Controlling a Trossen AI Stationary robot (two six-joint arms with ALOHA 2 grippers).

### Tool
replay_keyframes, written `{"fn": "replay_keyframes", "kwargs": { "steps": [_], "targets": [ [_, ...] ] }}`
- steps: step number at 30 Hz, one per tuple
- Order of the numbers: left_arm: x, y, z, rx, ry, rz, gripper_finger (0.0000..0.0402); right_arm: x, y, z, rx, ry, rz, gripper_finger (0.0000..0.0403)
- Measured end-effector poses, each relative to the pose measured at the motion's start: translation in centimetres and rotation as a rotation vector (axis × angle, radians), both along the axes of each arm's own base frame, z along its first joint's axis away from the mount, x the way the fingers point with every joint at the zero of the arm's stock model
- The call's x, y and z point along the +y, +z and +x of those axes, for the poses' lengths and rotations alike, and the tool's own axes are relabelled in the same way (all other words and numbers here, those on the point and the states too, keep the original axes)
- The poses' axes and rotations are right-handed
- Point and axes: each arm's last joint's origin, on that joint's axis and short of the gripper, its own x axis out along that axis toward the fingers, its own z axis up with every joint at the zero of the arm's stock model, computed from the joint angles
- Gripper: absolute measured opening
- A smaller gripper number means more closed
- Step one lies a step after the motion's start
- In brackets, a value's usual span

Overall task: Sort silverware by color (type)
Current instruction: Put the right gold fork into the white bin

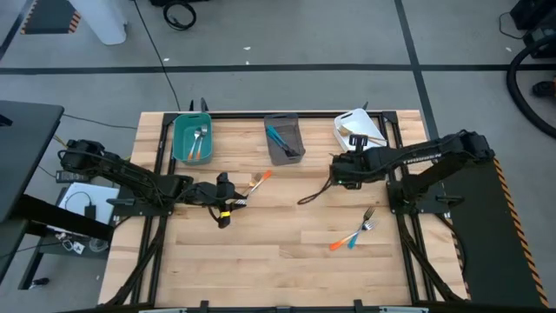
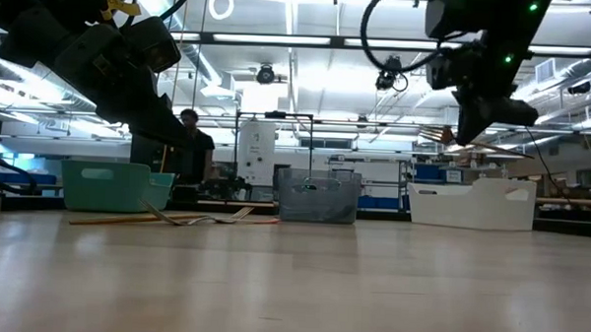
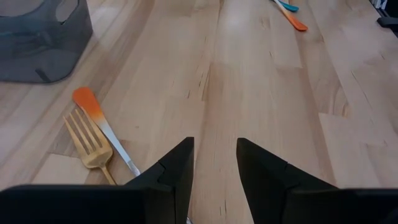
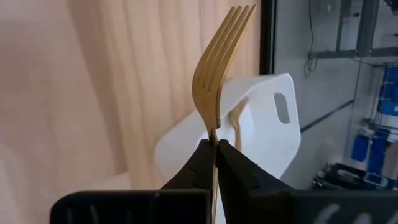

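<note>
My right gripper [image 4: 215, 144] is shut on a golden-tan fork [image 4: 217, 56] and hangs in the air near the white bin [image 1: 359, 129], which holds another golden fork [image 4: 237, 121]. My left gripper [image 3: 214, 146] is open above the table, just beside a golden fork [image 3: 89, 146] and an orange-handled fork [image 3: 99, 118] that lie flat and cross each other. An orange fork and a blue fork [image 1: 352, 236] lie together on the near right of the table. The teal bin [image 1: 193, 137] holds forks, and the grey bin [image 1: 284, 137] holds blue ones. My right gripper pinches the golden fork between its two fingertips at the neck [image 4: 212, 127], just behind the tines. The fork lies across the fingers, with its tines sticking out to the left, toward the middle of the table. The fork is lifted clear of the table; its handle sticks out to the right of the fingers.
The three bins stand in a row along the table's far edge. A dark cable [image 1: 313, 193] loops out from the right gripper in the air above the table. Bare wood lies in the middle and on the near left of the table. A person [image 2: 190, 143] stands in the room beyond.
</note>
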Motion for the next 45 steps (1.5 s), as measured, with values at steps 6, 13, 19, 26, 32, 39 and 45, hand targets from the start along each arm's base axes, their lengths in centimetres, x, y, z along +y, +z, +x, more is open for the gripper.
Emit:
{"fn": "replay_keyframes", "kwargs": {
  "steps": [6, 13, 19, 26, 32, 39, 45],
  "targets": [
    [0.0, 0.0, 0.0, 0.004, 0.0, 0.001, 0.013, -2.2, 0.0, -0.2, 0.068, -0.038, -0.024, 0.0014],
    [0.0, 0.0, 0.0, 0.005, 0.0, 0.001, 0.013, -4.8, -0.1, -0.8, 0.119, -0.101, 0.002, 0.0014],
    [0.0, 0.0, 0.0, 0.005, -0.001, 0.002, 0.013, -6.7, -1.0, -0.8, 0.164, -0.158, 0.042, 0.0016],
    [0.0, -0.1, -0.1, 0.012, 0.0, 0.003, 0.013, -8.5, -3.4, 0.0, 0.304, -0.181, 0.056, 0.0018],
    [0.0, -0.2, -0.1, 0.021, 0.0, 0.005, 0.013, -9.6, -4.2, -0.2, 0.35, -0.19, 0.106, 0.0018],
    [0.0, -0.2, -0.1, 0.02, -0.001, 0.006, 0.013, -10.9, -4.1, -0.9, 0.315, -0.263, 0.142, 0.0018],
    [0.0, -0.2, -0.1, 0.02, 0.0, 0.008, 0.013, -12.2, -4.3, -1.1, 0.276, -0.29, 0.15, 0.0018]
  ]
}}
